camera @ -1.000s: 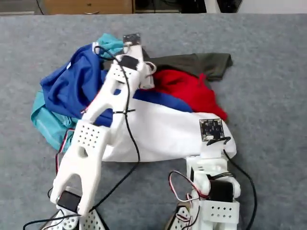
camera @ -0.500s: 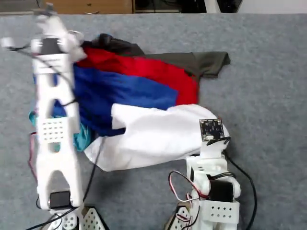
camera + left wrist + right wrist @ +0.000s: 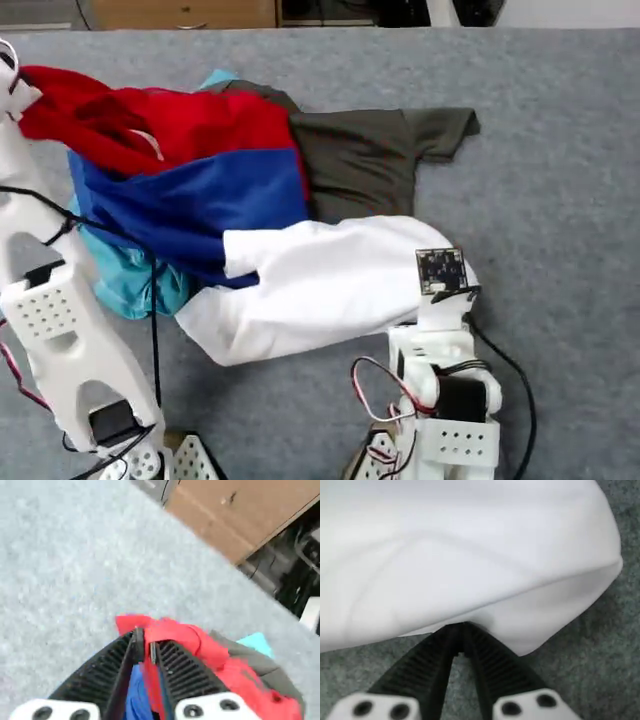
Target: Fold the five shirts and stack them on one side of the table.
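- Your left hand (image 3: 143, 645) is clenched on the red shirt (image 3: 200, 645), at the far left corner of the table (image 3: 560, 200).
- Your right hand (image 3: 457, 632) is closed, tips at the edge of the white shirt (image 3: 470, 545); can't tell if it pinches cloth.
- Blue shirt (image 3: 200, 200), olive shirt (image 3: 360, 160) and teal shirt (image 3: 130, 280) lie heaped, unfolded.

The blue shirt (image 3: 200, 200) lies between red shirt (image 3: 180, 125) and white shirt (image 3: 330, 280).

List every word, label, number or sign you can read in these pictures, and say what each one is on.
No text can be read anywhere.
On the black board beside the white shirt: tiny marks, too small to read.
On the white shirt, red shirt, blue shirt, olive shirt and teal shirt: no print shows.
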`<act>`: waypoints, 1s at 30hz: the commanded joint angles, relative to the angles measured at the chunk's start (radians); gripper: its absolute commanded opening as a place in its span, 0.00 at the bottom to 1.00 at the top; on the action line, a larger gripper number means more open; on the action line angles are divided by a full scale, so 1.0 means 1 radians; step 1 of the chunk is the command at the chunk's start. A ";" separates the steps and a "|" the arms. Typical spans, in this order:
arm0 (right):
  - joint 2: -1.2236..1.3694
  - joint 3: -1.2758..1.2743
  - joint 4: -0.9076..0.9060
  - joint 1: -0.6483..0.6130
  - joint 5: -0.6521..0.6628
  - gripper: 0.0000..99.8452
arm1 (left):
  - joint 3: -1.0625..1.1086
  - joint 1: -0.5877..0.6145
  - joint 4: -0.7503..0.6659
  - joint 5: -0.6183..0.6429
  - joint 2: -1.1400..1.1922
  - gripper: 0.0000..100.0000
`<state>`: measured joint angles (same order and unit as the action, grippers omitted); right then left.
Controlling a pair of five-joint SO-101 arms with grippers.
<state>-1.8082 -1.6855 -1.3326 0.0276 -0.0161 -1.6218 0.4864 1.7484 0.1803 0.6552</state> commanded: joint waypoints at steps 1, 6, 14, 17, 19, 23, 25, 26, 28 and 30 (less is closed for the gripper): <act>-0.107 -0.002 0.011 -0.013 0.006 0.00 | -0.029 -0.049 0.012 -0.009 -0.081 0.09; -0.107 -0.002 0.011 -0.013 0.006 0.00 | 0.068 -0.150 0.014 -0.008 -0.087 0.17; -0.107 -0.002 0.011 -0.013 0.006 0.00 | 0.420 -0.345 0.014 -0.133 -0.099 0.17; -0.107 -0.002 0.011 -0.013 0.006 0.00 | 0.649 -0.425 0.014 -0.150 -0.154 0.17; -0.107 -0.002 0.011 -0.013 0.006 0.00 | 0.822 -0.482 0.012 -0.155 -0.206 0.17; -0.107 -0.002 0.011 -0.013 0.006 0.00 | 1.128 -0.551 -0.046 -0.150 -0.295 0.17; -0.107 -0.002 0.011 -0.013 0.006 0.00 | 1.261 -0.551 -0.121 -0.150 -0.344 0.17; -0.107 -0.002 0.011 -0.013 0.006 0.00 | 1.315 -0.548 -0.147 -0.150 -0.378 0.17; -0.107 -0.002 0.011 -0.013 0.006 0.00 | 1.413 -0.528 -0.187 -0.150 -0.460 0.17; -0.107 -0.002 0.011 -0.013 0.006 0.00 | 1.510 -0.508 -0.241 -0.150 -0.541 0.17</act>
<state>-1.8082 -1.6855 -1.3326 0.0276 -0.0161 -0.2317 -0.0491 1.5796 0.0345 0.2624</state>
